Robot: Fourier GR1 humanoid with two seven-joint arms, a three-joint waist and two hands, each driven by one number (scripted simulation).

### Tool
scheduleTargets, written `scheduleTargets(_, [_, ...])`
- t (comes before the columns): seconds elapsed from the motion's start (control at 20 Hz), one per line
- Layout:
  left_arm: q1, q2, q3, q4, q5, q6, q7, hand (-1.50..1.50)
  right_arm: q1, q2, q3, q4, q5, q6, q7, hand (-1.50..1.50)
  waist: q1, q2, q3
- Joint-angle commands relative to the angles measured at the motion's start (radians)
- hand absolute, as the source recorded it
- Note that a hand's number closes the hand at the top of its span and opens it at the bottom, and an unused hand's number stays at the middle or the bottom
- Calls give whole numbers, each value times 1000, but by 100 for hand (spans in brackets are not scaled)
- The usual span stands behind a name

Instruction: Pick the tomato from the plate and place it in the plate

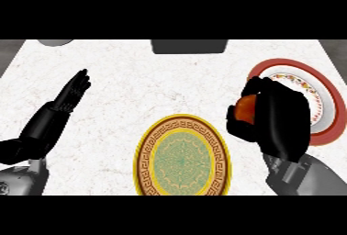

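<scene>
Tomato (247,109) sat pinched in our right hand (277,120) fingers, off the red plate (330,98); we judged placing on the yellow plate (181,160) remained. Left hand (70,96) fingers straight.

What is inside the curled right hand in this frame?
The black right hand is curled round a red-orange tomato; only the tomato's left side shows. The rest is covered by the hand, which also hides part of the red-rimmed white plate behind it.
</scene>
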State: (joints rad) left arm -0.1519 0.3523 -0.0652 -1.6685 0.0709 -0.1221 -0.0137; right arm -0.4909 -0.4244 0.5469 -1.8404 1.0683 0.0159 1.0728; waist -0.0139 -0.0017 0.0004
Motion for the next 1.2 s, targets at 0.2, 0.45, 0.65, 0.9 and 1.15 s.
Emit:
scheduleTargets(0.2, [22,-24,0,-24,-16,-22,-15,0,49,-23,-244,205,-4,-207,-177,150,20,3,0])
scheduleTargets(0.45, [-32,-36,13,-18,-26,-18,47,0,70,-32,-320,407,-14,-286,-317,150,21,4,0])
scheduleTargets(0.65, [-3,-52,6,24,-45,-33,-33,0,86,-21,-401,511,-148,-264,-393,150,22,6,0])
scheduleTargets(0.9, [4,-53,8,66,-61,-53,-79,0,11,-17,-507,760,-240,-261,-494,-150,26,8,0])
scheduleTargets(1.15, [-40,-69,27,17,-41,-53,23,0,-70,-24,-580,1024,-226,-432,-731,-150,31,7,1])
